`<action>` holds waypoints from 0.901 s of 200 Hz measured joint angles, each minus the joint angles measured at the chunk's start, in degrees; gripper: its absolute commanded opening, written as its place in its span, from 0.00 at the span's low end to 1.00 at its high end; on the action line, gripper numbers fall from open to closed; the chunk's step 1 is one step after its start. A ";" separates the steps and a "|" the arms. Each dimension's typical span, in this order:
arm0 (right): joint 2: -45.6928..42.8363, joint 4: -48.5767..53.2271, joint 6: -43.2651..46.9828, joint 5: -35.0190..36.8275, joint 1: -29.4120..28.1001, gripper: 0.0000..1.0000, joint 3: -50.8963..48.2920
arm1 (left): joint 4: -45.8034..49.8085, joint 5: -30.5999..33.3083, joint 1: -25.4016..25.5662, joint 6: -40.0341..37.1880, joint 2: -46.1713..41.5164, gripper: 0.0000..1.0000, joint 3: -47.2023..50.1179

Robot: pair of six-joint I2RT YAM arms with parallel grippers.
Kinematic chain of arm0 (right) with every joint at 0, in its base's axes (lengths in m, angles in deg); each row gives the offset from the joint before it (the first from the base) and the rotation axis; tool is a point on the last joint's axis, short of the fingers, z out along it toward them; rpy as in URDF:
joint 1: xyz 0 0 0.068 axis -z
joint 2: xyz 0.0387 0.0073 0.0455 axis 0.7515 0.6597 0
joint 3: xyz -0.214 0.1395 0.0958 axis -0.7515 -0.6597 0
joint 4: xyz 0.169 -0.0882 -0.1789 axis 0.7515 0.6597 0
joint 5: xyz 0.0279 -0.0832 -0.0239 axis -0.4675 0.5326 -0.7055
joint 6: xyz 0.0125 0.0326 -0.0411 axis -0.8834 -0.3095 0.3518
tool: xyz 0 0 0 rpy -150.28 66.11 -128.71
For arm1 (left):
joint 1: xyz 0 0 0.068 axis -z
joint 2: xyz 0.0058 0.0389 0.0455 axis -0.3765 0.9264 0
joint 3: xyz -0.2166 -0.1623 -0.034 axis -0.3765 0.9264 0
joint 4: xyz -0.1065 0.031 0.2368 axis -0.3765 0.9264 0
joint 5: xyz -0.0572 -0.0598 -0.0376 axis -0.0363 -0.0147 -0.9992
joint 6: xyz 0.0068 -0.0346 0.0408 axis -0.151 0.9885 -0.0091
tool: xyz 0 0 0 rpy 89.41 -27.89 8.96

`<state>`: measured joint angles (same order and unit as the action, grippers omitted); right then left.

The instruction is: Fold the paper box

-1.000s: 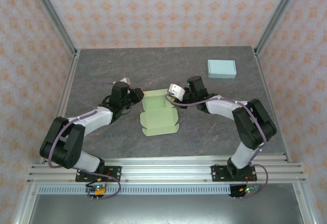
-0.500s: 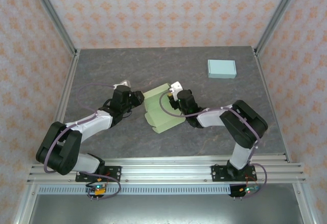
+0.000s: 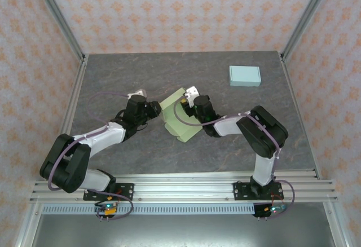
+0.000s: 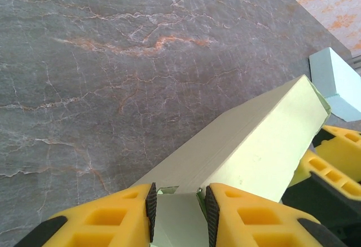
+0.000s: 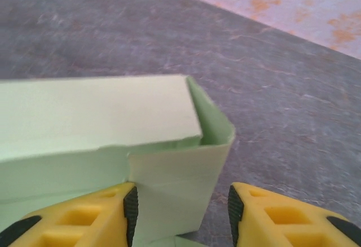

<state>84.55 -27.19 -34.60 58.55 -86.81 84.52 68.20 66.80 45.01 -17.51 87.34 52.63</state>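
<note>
Paper box (image 3: 181,122), pale green, part-folded, lies skewed mid-table btwn both grippers, one long wall standing up. Left gripper (image 3: 157,109) is at the box's left end. In left wrist view its yellow fingers (image 4: 130,213) are part open around the end of the box (image 4: 254,145), not yet pinched shut. Right gripper (image 3: 190,111) is on the opp. side, jaws apart and straddling an end corner of the box (image 5: 96,111). The panel lies against one finger, w/ a clear gap to the other. Further back, on the right, a light-blue box (image 3: 245,75) sits on the grey table (image 3: 141,72), well apart.
</note>
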 measured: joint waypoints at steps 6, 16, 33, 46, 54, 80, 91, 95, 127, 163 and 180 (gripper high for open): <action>-0.31 1.29 1.75 -2.12 0.66 0.48 0.00 | 0.00 -0.02 0.00 -0.02 0.15 0.31 -0.15; -1.33 4.28 4.90 -6.19 1.79 0.50 -0.02 | 0.00 -0.02 0.00 -0.07 0.48 0.31 -0.46; -4.96 10.45 10.86 -14.60 4.37 0.63 -0.04 | 0.09 -0.04 0.00 -0.33 1.25 0.31 -1.27; -8.83 16.15 16.24 -20.90 7.02 0.65 0.00 | 0.11 -0.04 0.00 -0.44 1.90 0.31 -1.86; -11.21 20.11 19.71 -24.13 8.92 0.65 0.28 | 0.11 -0.07 0.00 -0.44 2.16 0.31 -2.12; -14.93 30.97 28.37 -30.80 15.58 0.67 3.39 | 0.07 -0.28 0.00 -0.44 2.89 0.31 -2.69; -15.02 32.54 30.29 -32.39 17.99 0.67 4.13 | 0.04 -0.28 0.00 -0.44 3.28 0.31 -3.06; -14.97 32.94 30.86 -32.72 18.78 0.67 4.26 | 0.07 -0.31 0.00 -0.44 3.41 0.31 -3.17; -9.01 34.99 33.38 -34.18 20.52 0.64 8.41 | 0.04 -0.48 0.00 -0.44 3.82 0.31 -3.56; -0.02 34.77 33.86 -35.45 19.06 0.59 14.47 | 0.11 -0.48 0.00 -0.46 3.85 0.31 -3.67; 2.60 35.67 35.36 -35.85 17.75 0.53 17.51 | 0.11 -0.48 0.00 -0.46 3.85 0.31 -3.67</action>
<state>87.15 8.48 0.76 22.70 -69.06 102.02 68.31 66.32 45.01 -17.97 91.19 48.96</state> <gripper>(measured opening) 0.576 0.310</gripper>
